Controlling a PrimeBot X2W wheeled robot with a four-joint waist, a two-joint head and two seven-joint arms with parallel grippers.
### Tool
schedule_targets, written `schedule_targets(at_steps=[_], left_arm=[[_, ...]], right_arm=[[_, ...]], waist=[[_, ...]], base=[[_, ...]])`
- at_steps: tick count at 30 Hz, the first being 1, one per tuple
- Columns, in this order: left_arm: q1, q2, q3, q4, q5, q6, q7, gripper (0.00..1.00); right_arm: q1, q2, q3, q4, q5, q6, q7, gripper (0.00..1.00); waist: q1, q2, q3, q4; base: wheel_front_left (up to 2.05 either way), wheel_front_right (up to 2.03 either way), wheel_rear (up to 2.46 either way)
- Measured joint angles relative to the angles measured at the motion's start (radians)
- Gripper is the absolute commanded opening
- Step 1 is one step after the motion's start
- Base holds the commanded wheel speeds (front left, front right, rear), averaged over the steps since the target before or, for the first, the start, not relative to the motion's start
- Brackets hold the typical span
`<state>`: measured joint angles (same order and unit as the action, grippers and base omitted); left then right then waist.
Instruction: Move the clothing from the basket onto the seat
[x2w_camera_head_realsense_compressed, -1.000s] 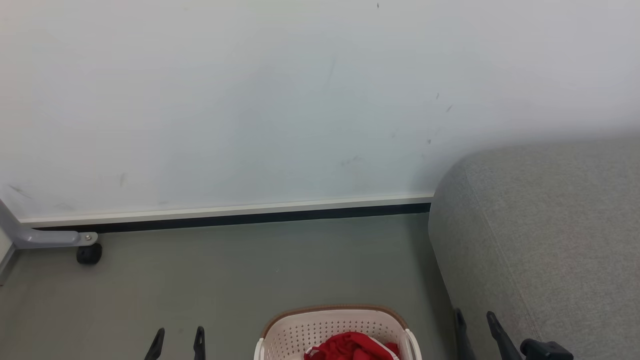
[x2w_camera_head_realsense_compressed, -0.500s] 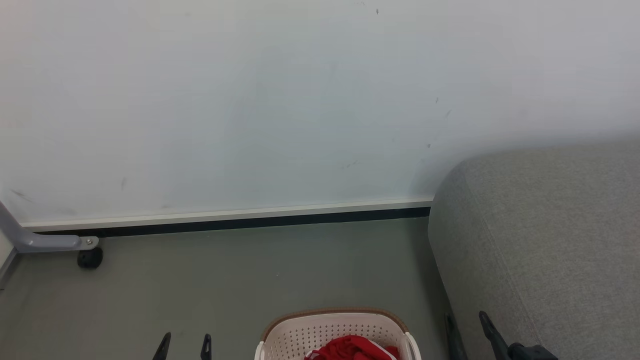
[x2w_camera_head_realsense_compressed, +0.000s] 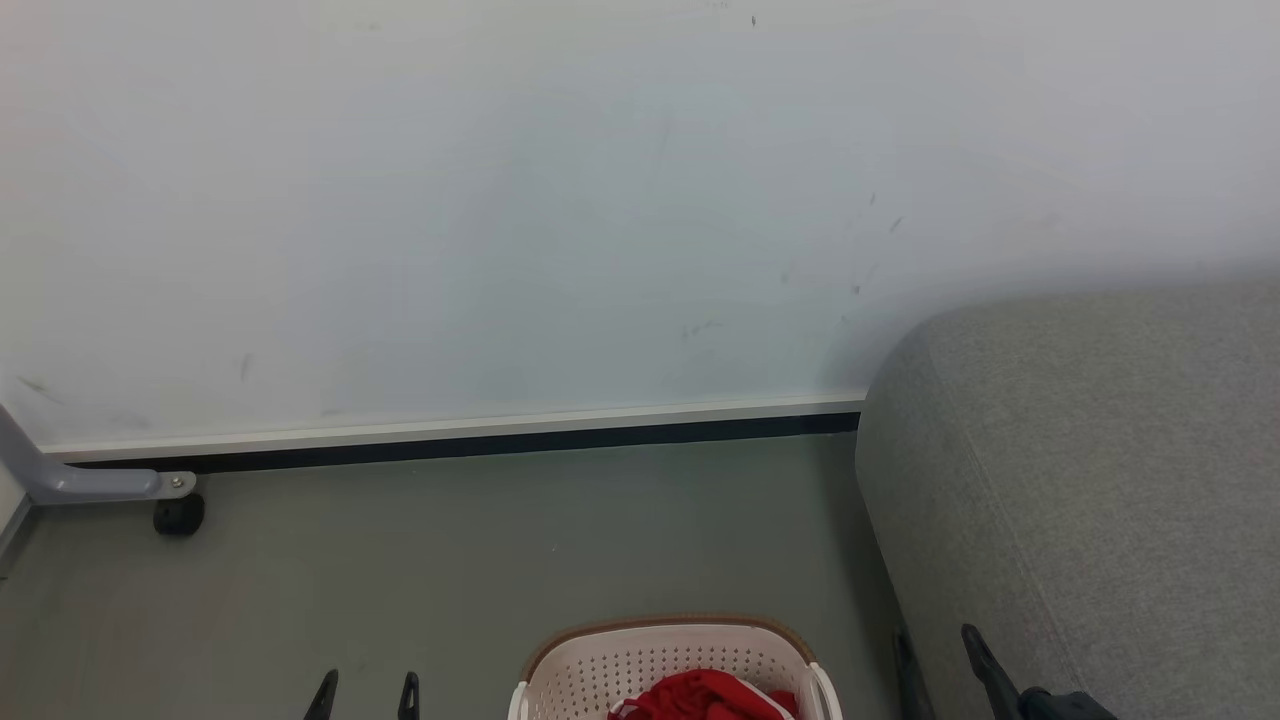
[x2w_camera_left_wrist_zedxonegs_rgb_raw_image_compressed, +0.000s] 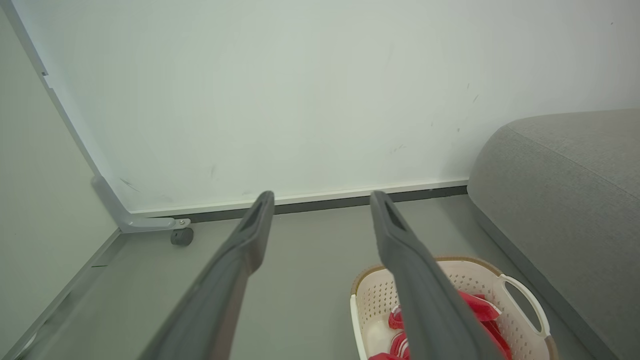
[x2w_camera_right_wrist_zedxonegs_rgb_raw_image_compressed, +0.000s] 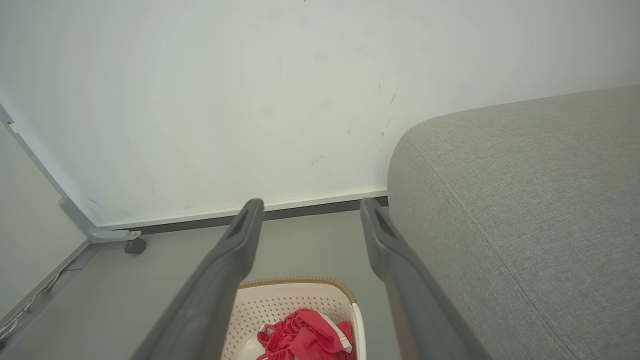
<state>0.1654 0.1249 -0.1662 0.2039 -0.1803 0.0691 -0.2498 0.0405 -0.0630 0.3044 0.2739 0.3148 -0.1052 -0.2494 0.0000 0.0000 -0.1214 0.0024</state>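
Barely anything moves in the last second: the seat stays bare, the basket beside it keeps the red clothing, and the left fingers and right fingers hover spread and empty, so the first pick looks yet to begin.

Red clothing bunched up in the basket
Cream perforated basket with a brown rim, upright on the floor, just left of the big grey woven seat with its rounded edge.
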Motion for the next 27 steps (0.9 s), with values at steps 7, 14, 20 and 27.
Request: schedule_targets(at_steps=[7,14,20,27], left_arm=[[0.000,-0.002,0.003,0.000,0.000,-0.008,0.000,1.00],[0.000,-0.003,0.009,-0.004,0.000,-0.008,0.000,1.00],[-0.001,-0.001,0.014,-0.015,0.002,-0.017,0.000,1.00],[-0.025,0.001,0.007,-0.020,0.011,-0.035,0.000,1.00]], right_arm=[[0.002,0.000,-0.002,0.000,0.000,0.001,0.000,1.00],[0.012,0.001,-0.006,-0.005,-0.007,0.001,0.000,1.00],[0.012,0.001,-0.009,-0.018,-0.012,0.006,0.000,1.00],[-0.002,0.001,-0.018,-0.039,-0.019,0.006,0.000,1.00]], waist=[[0.0000,0.0000,0.004,0.000],[0.0000,0.0000,0.016,-0.001],[0.0000,0.0000,0.042,-0.003],[0.0000,0.0001,0.090,-0.009]], base=[[0.00,0.00,0.00],[0.00,0.00,0.00],[0.00,0.00,0.00],[0.00,0.00,0.00]])
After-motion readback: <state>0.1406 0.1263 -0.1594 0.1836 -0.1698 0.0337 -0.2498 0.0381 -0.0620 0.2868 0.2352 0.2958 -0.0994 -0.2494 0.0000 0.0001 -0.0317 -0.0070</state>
